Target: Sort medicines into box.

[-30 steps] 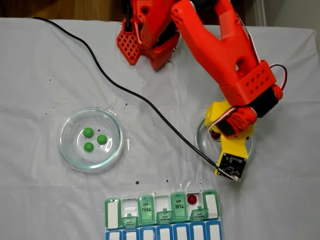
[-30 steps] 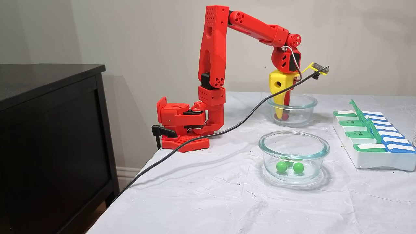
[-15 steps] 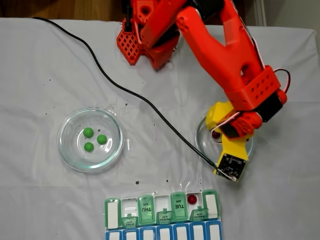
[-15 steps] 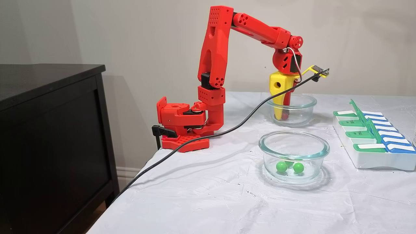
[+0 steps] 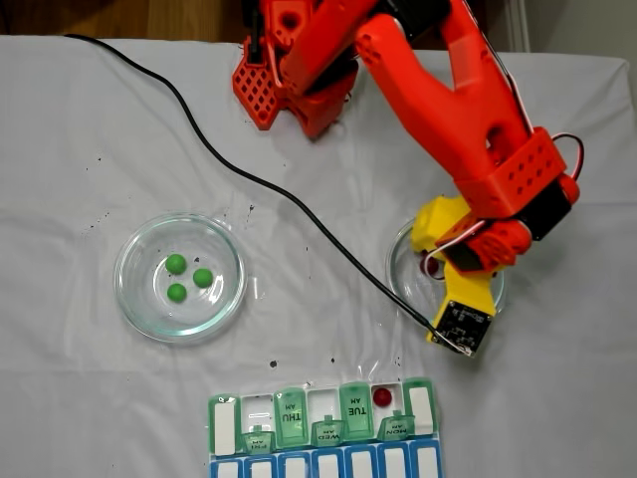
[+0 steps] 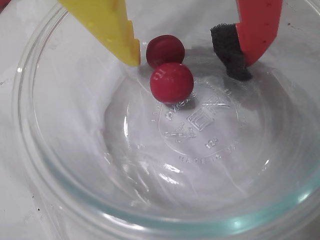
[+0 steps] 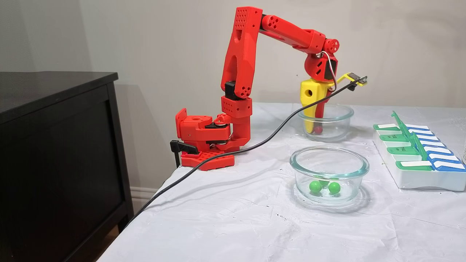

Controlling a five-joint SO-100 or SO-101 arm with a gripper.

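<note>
Your claw point(image 6: 185, 57) is hanging half open inside the clear glass dish point(image 6: 45, 185), gripping nothing; its yellow finger point(image 6: 112, 27) is touching the farther of two dark red ball pills point(image 6: 165, 49). You are early on: one red pill point(image 5: 382, 396) is sitting in the green-lidded weekly pill organizer point(image 5: 224, 413), while three bright green ball pills point(image 5: 189, 277) are waiting in the other glass dish point(image 5: 134, 304) on the counter point(image 5: 100, 119)

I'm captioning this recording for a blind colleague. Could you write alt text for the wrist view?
Two dark red pills lie touching on the bottom of a clear glass dish, between the open gripper. The yellow finger sits beside the farther pill; the red finger's black pad stands apart.
</note>
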